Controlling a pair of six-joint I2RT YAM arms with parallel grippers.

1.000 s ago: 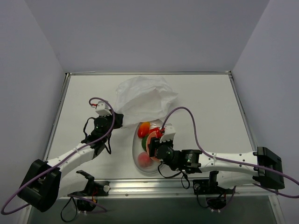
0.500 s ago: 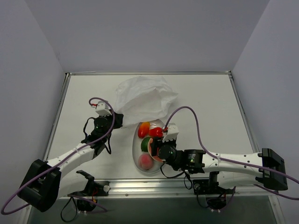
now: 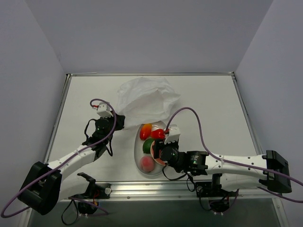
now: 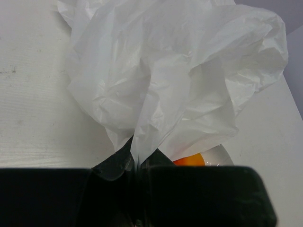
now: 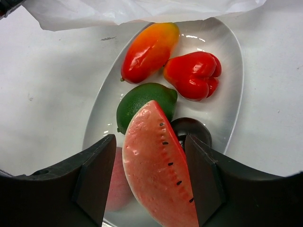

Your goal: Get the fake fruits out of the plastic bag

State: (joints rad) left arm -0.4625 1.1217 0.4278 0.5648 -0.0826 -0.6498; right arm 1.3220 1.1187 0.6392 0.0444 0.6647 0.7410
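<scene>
While my left gripper [image 4: 137, 163] is still clamping a fold of the plastic bag [image 4: 175, 71] on the surface [image 3: 208, 104], my right gripper [image 5: 149, 142] has let go of the watermelon slice [image 5: 156, 179]. Over the last second it has been drawing the slice back toward the near half of the white oval plate [image 5: 227, 94]. The slice is now lying among the green lime [image 5: 142, 101], dark plum [image 5: 191, 130] and pink peach [image 5: 116, 189]. The orange-red fruit [image 5: 149, 49] and red pepper-shaped fruit [image 5: 194, 75] are lying at the far end. I am judging this slice delivered; whether the bag is hiding more, I cannot tell.
</scene>
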